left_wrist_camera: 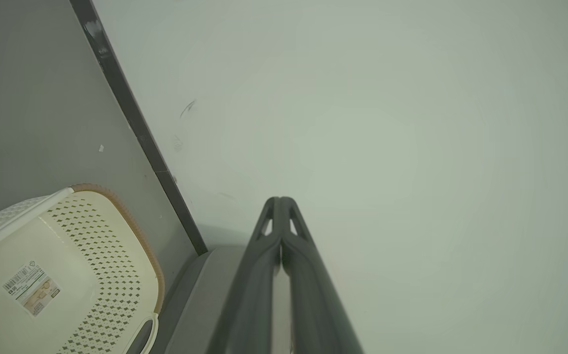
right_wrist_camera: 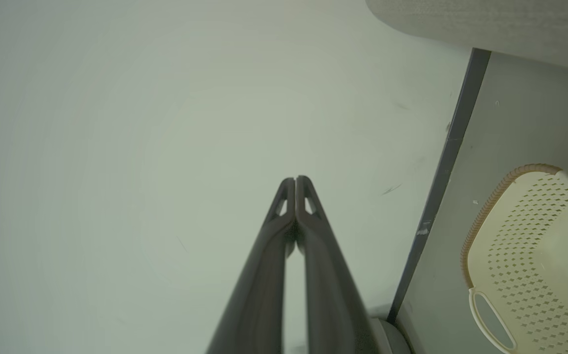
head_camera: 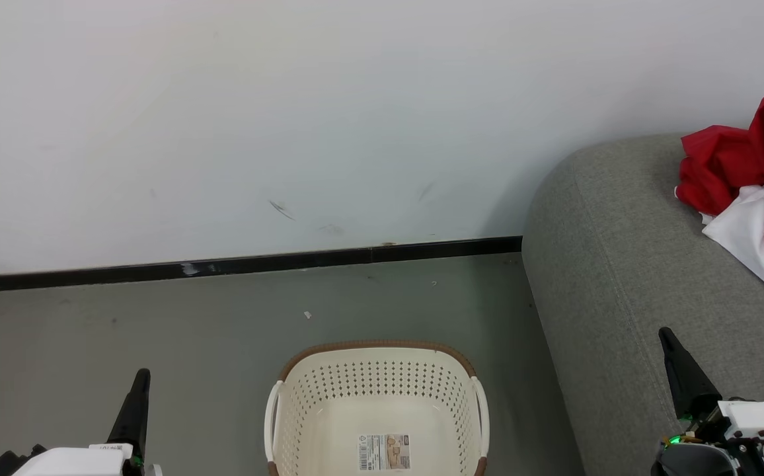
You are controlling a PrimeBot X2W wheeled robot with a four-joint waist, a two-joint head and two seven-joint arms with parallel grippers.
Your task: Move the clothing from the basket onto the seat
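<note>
The cream basket [head_camera: 303, 403] with its brown rim stands on the floor at the bottom centre, holding nothing but a label sticker [head_camera: 384, 451]. The red and white clothing [head_camera: 745, 192] lies bunched on top of the grey seat [head_camera: 620, 264] at the right edge. My left gripper [head_camera: 141, 378] is shut on nothing, low at the left of the basket. My right gripper [head_camera: 667, 336] is also shut on nothing, in front of the seat's side. The left wrist view has the left gripper [left_wrist_camera: 280, 199] pointing at the wall, the basket [left_wrist_camera: 117, 231] beside it. The right gripper [right_wrist_camera: 295, 179] faces the wall too, near the basket [right_wrist_camera: 520, 236].
A white wall [head_camera: 289, 119] meets the grey-green floor [head_camera: 124, 324] along a black baseboard [head_camera: 236, 266] behind the basket. Bare floor lies left of the basket. A narrow strip of floor separates the basket from the seat.
</note>
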